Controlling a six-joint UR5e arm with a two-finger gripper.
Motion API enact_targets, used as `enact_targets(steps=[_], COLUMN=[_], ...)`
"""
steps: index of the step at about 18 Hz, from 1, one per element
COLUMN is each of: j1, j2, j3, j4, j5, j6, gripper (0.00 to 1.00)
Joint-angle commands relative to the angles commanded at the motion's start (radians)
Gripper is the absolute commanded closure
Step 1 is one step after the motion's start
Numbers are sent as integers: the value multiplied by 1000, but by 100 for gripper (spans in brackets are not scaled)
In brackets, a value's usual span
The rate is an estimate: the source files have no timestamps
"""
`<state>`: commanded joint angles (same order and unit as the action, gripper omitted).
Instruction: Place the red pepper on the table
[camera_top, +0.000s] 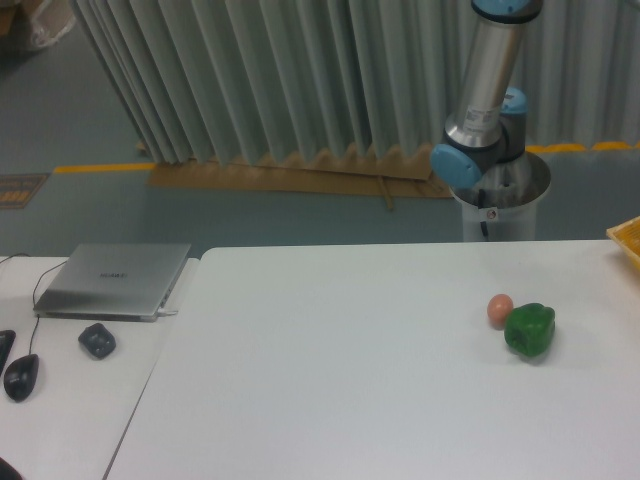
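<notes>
Red pepper does not show anywhere in this view, so its place and the way its long axis points cannot be told — nor can the claw's state, since only the arm (487, 95) rises behind the bench (330, 380) and runs out of the top edge. On the white bench lie one green pepper (529, 331), stem side tilted up, and one small orange-pink ball (500, 309) touching its left side. On the smaller desk (70, 400) to the left sit one closed laptop (113, 280), one dark mouse (21, 376) and one dark rounded object (97, 340) — with a yellow basket corner (627, 238) at the right edge.
</notes>
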<state>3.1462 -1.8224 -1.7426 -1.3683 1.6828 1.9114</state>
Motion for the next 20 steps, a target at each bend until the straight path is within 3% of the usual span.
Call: enact_targets(steps=[4, 7, 10, 19, 20], j1=[2, -24, -61, -98, -98], j2=[8, 50, 55, 87, 87], j3=[9, 26, 76, 90, 94], j4=[-2, -9, -31, -74, -78], j5=[-5, -8, -6, -12, -18], j6=[26, 48, 48, 52, 67], gripper=[51, 51, 51, 53, 58])
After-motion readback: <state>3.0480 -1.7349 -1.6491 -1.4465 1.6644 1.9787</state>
